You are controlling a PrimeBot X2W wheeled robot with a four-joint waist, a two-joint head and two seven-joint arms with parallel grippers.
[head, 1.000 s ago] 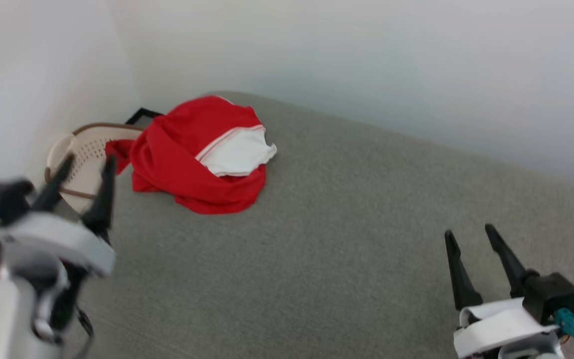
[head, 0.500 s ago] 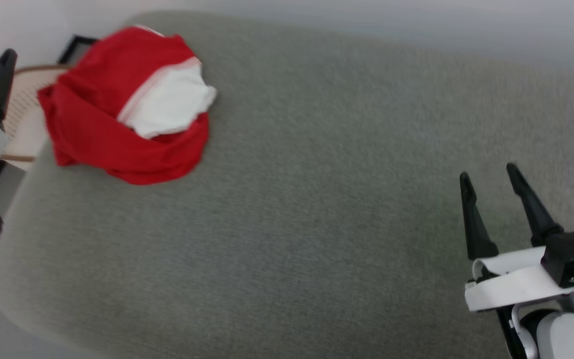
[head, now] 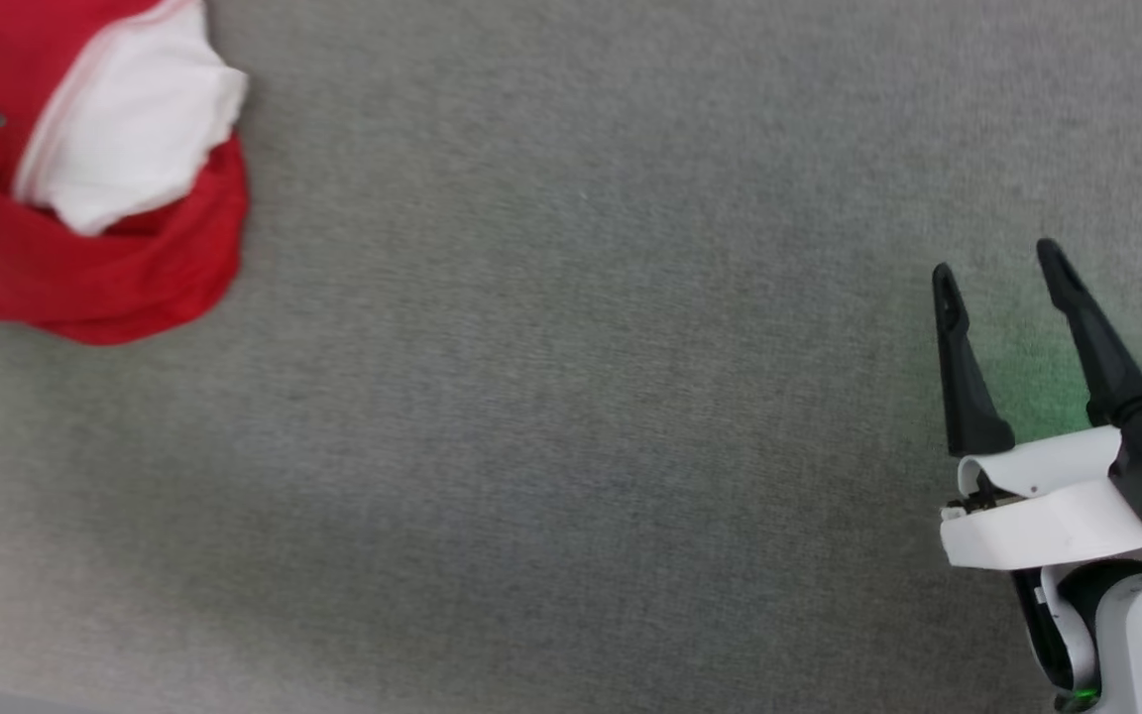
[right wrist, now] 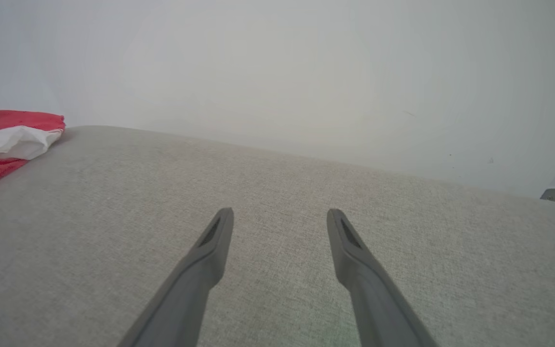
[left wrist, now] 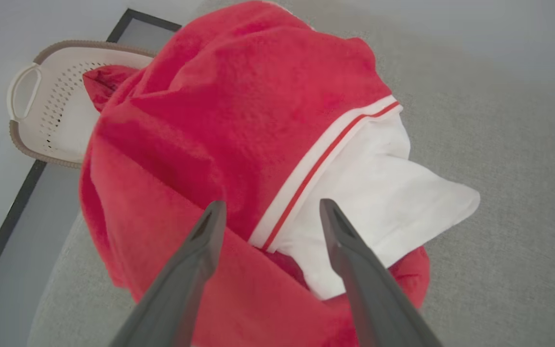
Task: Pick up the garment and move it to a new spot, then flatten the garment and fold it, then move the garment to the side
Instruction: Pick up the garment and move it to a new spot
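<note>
Garment point(head: 115, 288) upper left of frame: red bunched heap, white sleeve point(head: 125, 149) poking right; long axis unclear. My left gripper point(left wrist: 272, 204) wide open over it; right gripper point(head: 995, 258) wide, empty.

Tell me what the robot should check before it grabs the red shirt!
1. Left pincer open: ok, its tips stand wide apart.
2. Left pincer aimed at the red T-shirt: ok, the crumpled shirt lies right ahead, near its white sleeve.
3. Left pincer touching the cloth: cannot tell.
4. Room to set the shirt down: ok, the grey fabric surface is bare in the middle.
5. Right pincer out of the way: ok, open and well apart from the shirt.
6. Shirt free of the laundry basket: cannot tell, a red corner shows in front of it.
</note>
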